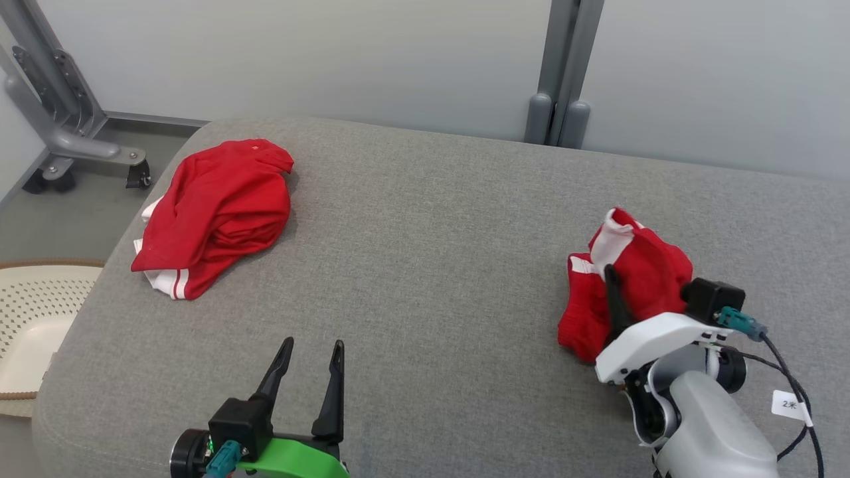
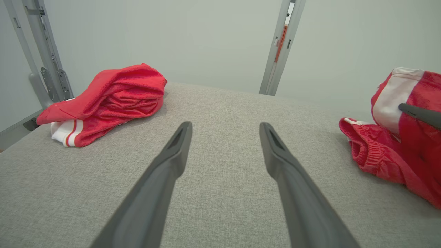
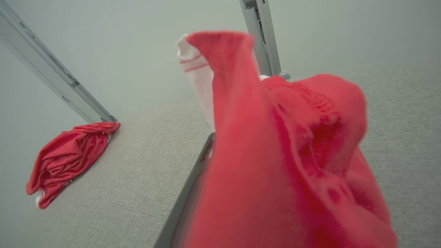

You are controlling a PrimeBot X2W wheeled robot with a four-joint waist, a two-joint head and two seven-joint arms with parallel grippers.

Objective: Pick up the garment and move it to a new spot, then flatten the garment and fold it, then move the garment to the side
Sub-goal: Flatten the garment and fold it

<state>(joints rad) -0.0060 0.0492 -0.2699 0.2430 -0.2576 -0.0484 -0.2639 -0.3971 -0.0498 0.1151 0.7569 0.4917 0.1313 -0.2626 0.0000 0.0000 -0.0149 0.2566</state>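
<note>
Left gripper (image 1: 314, 342): fingers spread wide, nothing between them, low over the grey cushion (image 1: 431, 252).
Right gripper (image 1: 616, 284): one dark finger shows and cloth covers the other; I cannot tell if it pinches.
Garment (image 1: 647, 272): red and white, bunched around the right gripper's tips, resting on the cushion.
Second garment (image 1: 216, 212): red heap, well ahead of the left gripper, to its left.

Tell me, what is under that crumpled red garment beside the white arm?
The grey cushion lies beneath the red garment. One dark finger of the right pincer rises against its near side; the cloth covers the other finger, so whether anything else sits underneath cannot be seen.
</note>
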